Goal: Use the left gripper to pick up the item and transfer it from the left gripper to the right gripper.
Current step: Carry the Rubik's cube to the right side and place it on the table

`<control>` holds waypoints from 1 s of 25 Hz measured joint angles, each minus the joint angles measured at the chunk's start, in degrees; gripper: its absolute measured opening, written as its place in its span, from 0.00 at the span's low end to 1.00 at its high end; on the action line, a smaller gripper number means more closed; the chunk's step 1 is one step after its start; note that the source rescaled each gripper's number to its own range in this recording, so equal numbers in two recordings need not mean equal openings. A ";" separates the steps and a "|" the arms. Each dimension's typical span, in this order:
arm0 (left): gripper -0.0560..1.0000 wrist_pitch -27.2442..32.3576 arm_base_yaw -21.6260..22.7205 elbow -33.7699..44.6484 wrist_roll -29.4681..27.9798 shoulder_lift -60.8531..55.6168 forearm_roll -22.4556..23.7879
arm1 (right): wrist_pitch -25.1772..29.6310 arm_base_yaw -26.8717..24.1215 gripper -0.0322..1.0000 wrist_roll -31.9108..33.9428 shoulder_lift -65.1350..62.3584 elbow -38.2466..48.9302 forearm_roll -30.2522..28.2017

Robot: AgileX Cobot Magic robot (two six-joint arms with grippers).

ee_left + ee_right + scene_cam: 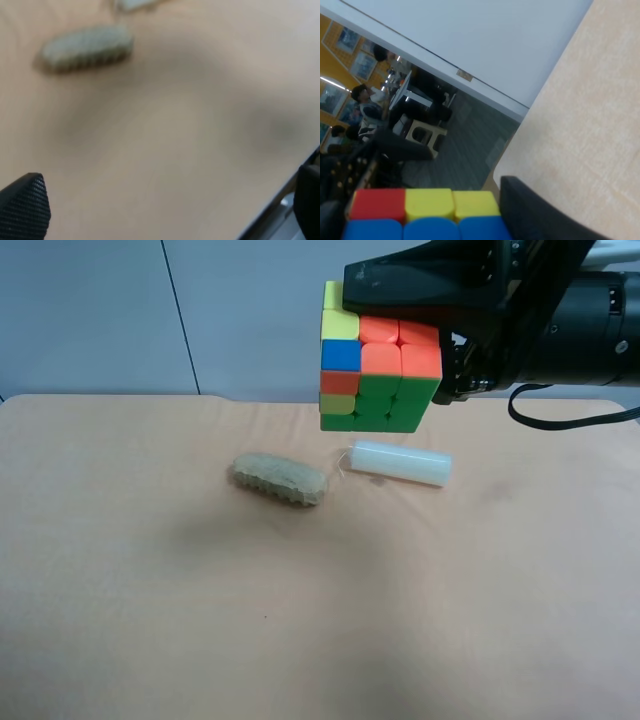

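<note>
Holding the cube (380, 370) clear of the table (150, 590), the right gripper (445, 335) is clamping it, jaws closed on it, one finger (535, 215) lying along a cube face in the right wrist view. In the high view the cube is hanging at 12 o'clock from the cylinder (400, 462), and the lump (281, 480) is lying at 9 o'clock from that cylinder. The left gripper (165, 205) is hovering over bare table with jaws wide and holding nothing, so the handover is looking done. Main risk: the fingers seem to be reaching across most of the cube, but a jolt or a fast swing could be letting it twist and slip. A drop from there would be landing near the cylinder, knocking it rolling, or bouncing the cube off the table.
</note>
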 joint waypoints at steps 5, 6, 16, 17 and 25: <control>1.00 3.80 0.00 3.37 -7.04 -7.14 3.76 | 0.00 0.00 0.03 0.00 0.00 0.00 0.00; 1.00 4.37 0.00 3.99 -8.19 -8.71 4.61 | 0.00 0.00 0.03 0.00 0.00 0.00 0.00; 1.00 6.36 0.00 9.83 -15.34 -21.89 11.95 | 0.00 0.00 0.03 0.00 0.00 0.00 0.00; 1.00 6.43 0.00 10.03 -15.96 -22.93 12.70 | 0.00 0.00 0.03 0.00 0.00 0.00 0.00; 1.00 6.20 0.00 10.22 -17.41 -26.32 16.58 | 0.00 0.00 0.03 0.13 0.00 0.00 0.00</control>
